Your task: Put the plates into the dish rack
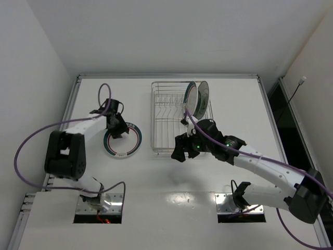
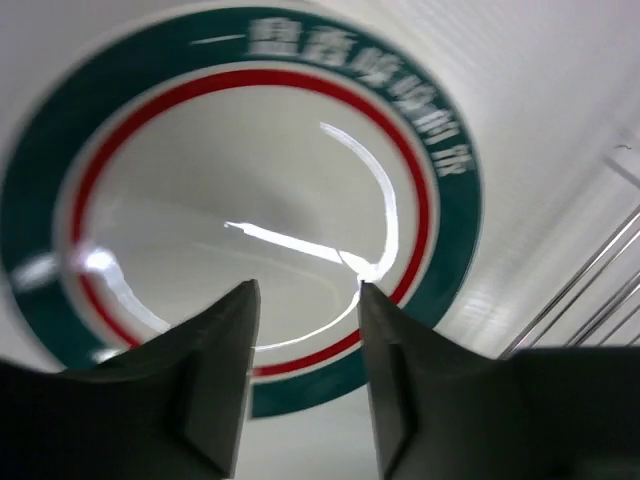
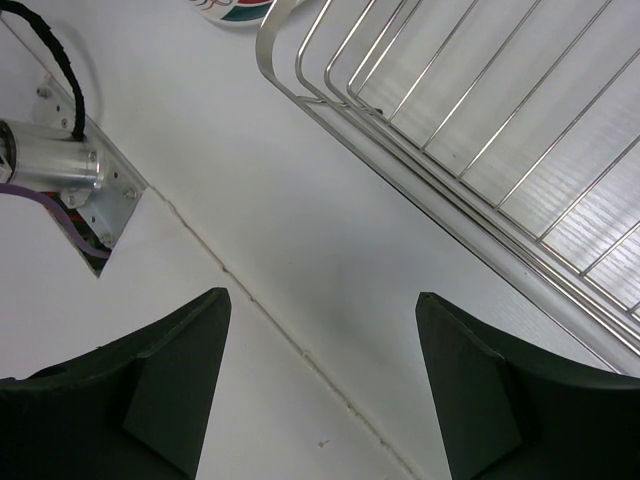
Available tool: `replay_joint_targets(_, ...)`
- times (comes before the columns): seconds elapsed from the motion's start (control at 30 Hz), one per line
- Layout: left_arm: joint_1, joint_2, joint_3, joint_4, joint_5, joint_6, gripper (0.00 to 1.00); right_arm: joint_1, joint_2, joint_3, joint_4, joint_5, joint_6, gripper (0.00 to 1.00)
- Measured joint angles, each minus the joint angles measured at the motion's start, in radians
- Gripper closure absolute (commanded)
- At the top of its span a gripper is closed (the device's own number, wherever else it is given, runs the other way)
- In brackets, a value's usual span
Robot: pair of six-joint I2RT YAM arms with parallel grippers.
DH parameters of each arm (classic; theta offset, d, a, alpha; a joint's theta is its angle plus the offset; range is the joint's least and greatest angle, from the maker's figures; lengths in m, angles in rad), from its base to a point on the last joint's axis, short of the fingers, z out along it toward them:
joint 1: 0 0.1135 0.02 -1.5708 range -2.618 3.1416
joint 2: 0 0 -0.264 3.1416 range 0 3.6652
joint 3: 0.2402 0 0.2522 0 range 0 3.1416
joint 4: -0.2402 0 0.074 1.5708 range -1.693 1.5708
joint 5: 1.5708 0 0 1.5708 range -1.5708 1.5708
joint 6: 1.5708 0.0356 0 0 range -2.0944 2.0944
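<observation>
White table [image 1: 171,177]: 2 plates [image 1: 196,98] in dish rack [image 1: 164,125], 1 plate [image 1: 131,147] outside.

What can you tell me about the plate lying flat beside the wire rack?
The plate is round, white and glossy like glazed ceramic, with a wide teal rim band carrying white characters and a thin red ring inside. It lies flat, face up, on the table left of the rack. The left hand hangs over it, fingers apart; contact is unclear.
</observation>
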Motion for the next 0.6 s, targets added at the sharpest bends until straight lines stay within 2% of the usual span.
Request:
replay_joint_targets(0.07, 0.057, -0.112, -0.077, 0.005, 0.002, -0.019, 0.36, -0.001, 0.005, 0.000, 0.002, -0.002, 0.000, 0.28)
replay_joint_targets(0.1, 0.093, -0.172, -0.116, 0.010, 0.004, -0.028, 0.23, -0.003, 0.008, 0.000, 0.001, -0.002, 0.000, 0.28)
replay_joint_targets(0.2, 0.225, -0.362, -0.221, 0.018, 0.003, -0.055, 0.08, -0.006, 0.021, 0.000, 0.002, -0.005, 0.000, 0.28)
replay_joint_targets(0.3, 0.330, -0.554, -0.306, 0.018, -0.011, -0.064, 0.03, -0.007, 0.032, 0.000, 0.001, -0.006, 0.000, 0.28)
replay_joint_targets(0.37, 0.374, -0.613, -0.330, 0.018, -0.001, -0.063, 0.03, -0.007, 0.035, 0.000, 0.001, -0.009, -0.001, 0.28)
replay_joint_targets(0.47, 0.447, -0.569, -0.334, 0.035, 0.055, -0.048, 0.06, -0.007, 0.042, 0.000, 0.002, -0.020, -0.001, 0.28)
replay_joint_targets(0.6, 0.547, -0.402, -0.413, 0.129, 0.191, -0.020, 0.12, -0.014, 0.043, 0.000, 0.002, -0.025, -0.001, 0.28)
